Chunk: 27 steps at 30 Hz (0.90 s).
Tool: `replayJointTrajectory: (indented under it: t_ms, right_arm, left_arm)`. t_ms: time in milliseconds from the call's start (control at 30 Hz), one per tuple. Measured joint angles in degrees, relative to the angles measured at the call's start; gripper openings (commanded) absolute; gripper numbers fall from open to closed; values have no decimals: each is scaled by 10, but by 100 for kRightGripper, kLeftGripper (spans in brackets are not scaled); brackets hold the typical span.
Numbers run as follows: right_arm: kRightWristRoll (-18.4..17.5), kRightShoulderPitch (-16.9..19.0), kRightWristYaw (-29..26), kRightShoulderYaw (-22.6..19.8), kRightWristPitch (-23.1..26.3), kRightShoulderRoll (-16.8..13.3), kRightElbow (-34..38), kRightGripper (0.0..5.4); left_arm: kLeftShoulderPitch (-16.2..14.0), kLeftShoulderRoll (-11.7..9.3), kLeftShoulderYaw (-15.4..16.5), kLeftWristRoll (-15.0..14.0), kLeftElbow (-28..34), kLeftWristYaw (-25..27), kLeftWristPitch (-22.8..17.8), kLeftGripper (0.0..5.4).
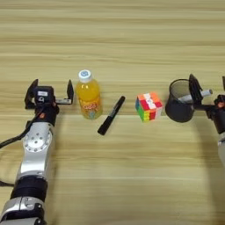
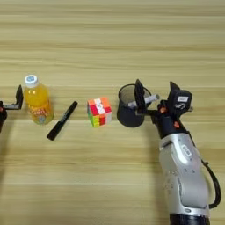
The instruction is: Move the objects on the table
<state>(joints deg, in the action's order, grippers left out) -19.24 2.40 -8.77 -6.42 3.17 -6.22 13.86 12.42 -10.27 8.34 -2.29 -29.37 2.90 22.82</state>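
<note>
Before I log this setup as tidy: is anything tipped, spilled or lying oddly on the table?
Nothing spilled or damaged. The orange-juice bottle and pen cup stand upright, the white marker leaning in the cup. Only the black marker lies flat and diagonal, between bottle and puzzle cube. The right gripper is at the cup, fingers open.

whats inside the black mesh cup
A white marker leans inside the black mesh pen cup, its tip sticking out over the rim toward the right hand. The cup wall hides its lower end and anything on the bottom.
</note>
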Motion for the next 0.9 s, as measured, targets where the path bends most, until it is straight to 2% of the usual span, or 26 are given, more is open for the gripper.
replayJointTrajectory:
  t_ms: [733, 900]
  right_arm:
    - [9, 0, -25, 3, -7, 3, -47, 540]
    - [8, -1, -30, 3, -11, 6, -55, 479]
  left_arm:
    - [3, 0, 0, 0, -3, 0, 0, 538]
    - [3, 0, 0, 0, -6, 0, 0, 540]
